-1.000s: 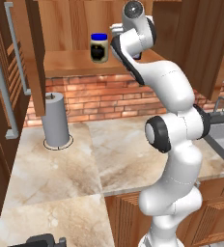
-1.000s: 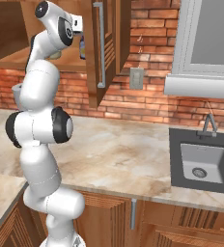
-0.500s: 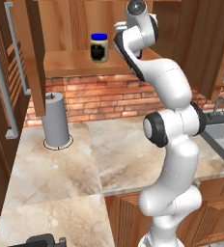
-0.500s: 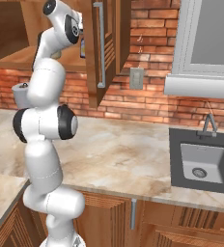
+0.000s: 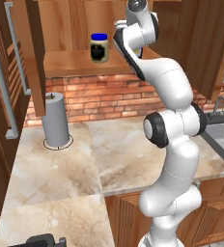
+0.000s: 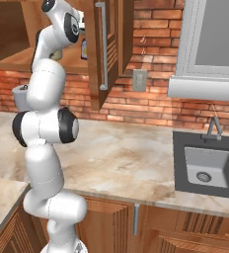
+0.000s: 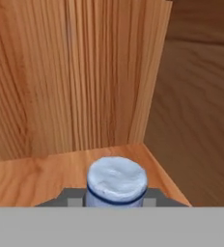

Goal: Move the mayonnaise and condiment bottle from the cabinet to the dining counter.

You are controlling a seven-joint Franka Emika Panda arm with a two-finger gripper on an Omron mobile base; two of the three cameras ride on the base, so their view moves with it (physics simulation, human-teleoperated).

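The cabinet (image 5: 70, 61) stands open, with the mayonnaise (image 5: 99, 47), a cream jar with a blue lid, upright on its shelf. My arm reaches into the cabinet to the right of the jar. In the hand view my gripper (image 7: 115, 198) is shut on a small bottle with a pale round top, which I take for the condiment bottle (image 7: 116, 179), near the shelf's back right corner. Its dark body (image 6: 83, 48) peeks out beside the cabinet door (image 6: 109, 44). The dining counter is out of view.
A grey paper-towel roll (image 5: 55, 120) stands on the marble worktop (image 5: 109, 154) below the cabinet. The open left door with its bar handle (image 5: 15, 72) juts out. A sink (image 6: 205, 163) lies to the right, under a window.
The jaws have gone from wide open to shut around the bottle's top. The arm has hardly moved, and the mayonnaise stands where it was.
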